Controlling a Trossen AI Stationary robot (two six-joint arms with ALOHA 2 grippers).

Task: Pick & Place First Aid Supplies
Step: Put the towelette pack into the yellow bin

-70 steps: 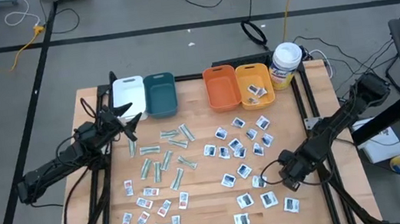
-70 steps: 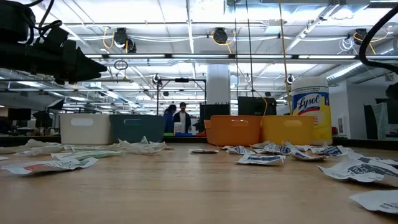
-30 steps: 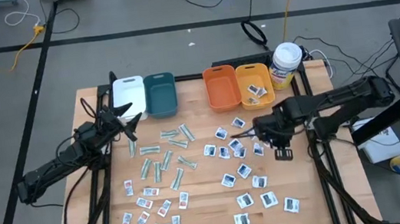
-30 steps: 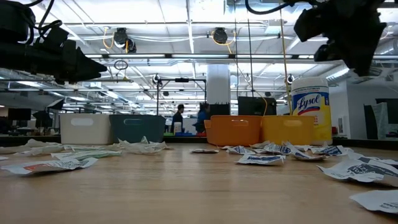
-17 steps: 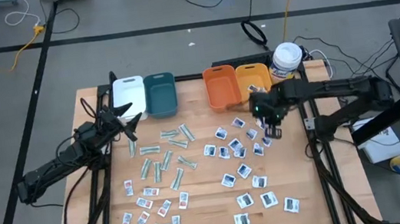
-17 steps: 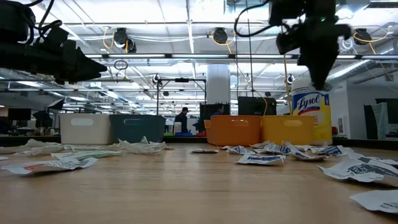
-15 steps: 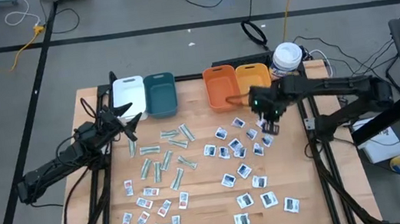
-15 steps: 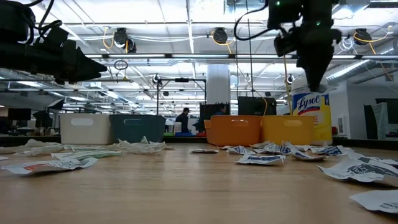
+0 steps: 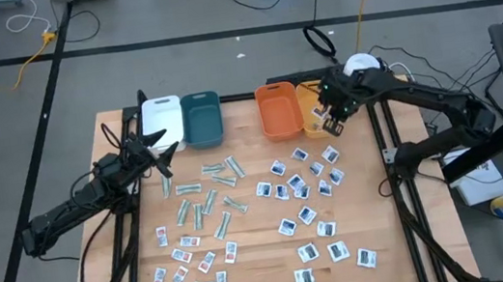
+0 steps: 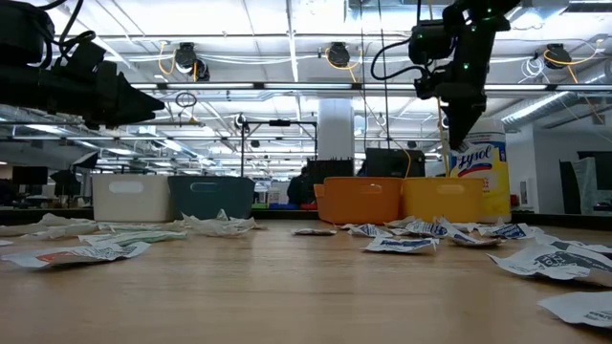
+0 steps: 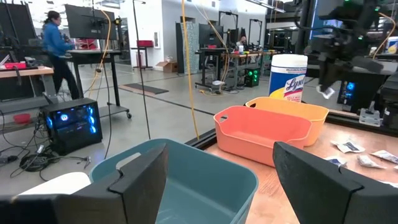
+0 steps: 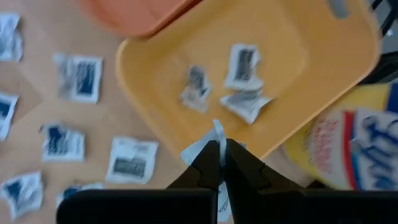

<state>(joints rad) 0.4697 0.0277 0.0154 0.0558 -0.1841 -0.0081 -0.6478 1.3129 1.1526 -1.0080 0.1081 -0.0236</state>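
A: Right gripper [image 12: 219, 163] now over the near rim of the yellow bin [image 9: 309, 99]; up from the packet scatter in front of it. Clamped on one white packet [image 12: 207, 146].

B: So — carry done, drop pending. Three packets already inside.

A: Beyond, far left of the bin: left gripper [image 9: 156, 142] parked by the white bin [image 9: 162, 116], jaws apart, empty.

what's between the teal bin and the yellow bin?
The orange bin, beside the yellow bin; a bare gap separates it from the teal bin. High view.
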